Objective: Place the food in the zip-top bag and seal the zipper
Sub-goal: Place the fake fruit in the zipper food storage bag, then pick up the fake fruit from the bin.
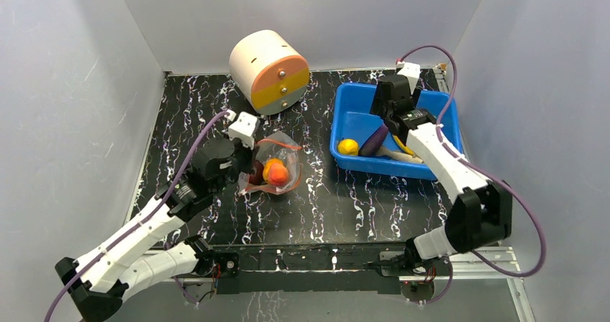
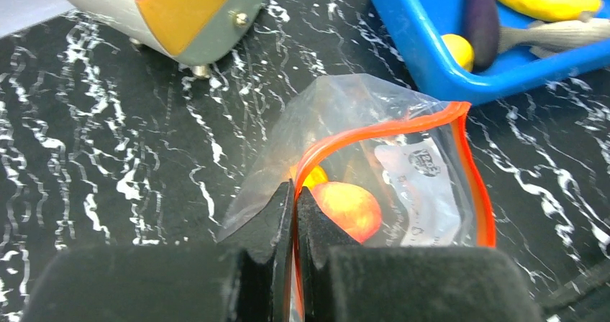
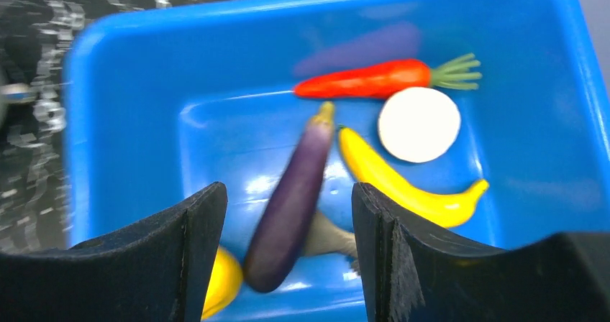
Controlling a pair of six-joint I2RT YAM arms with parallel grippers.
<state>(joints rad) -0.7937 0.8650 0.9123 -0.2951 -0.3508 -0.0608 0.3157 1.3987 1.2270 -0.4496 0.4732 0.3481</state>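
Note:
The clear zip-top bag (image 1: 273, 165) lies left of centre on the table, its mouth open, with its red-orange zipper strip (image 2: 403, 126) arching up. An orange-red round piece (image 2: 349, 208) and a yellow piece (image 2: 311, 176) lie inside it. My left gripper (image 2: 295, 192) is shut on the zipper strip at the bag's left edge. My right gripper (image 3: 288, 207) is open above the blue bin (image 3: 115, 121), straddling the purple eggplant (image 3: 291, 200). The bin also holds a carrot (image 3: 367, 80), a banana (image 3: 403, 182), a white disc (image 3: 419, 123), a yellow round piece (image 3: 219, 282) and a grey piece (image 3: 327, 236).
A cream-and-orange cylinder (image 1: 270, 70) lies on its side at the back, behind the bag. The blue bin (image 1: 349, 113) sits at the back right near the wall. Grey walls enclose the table on three sides.

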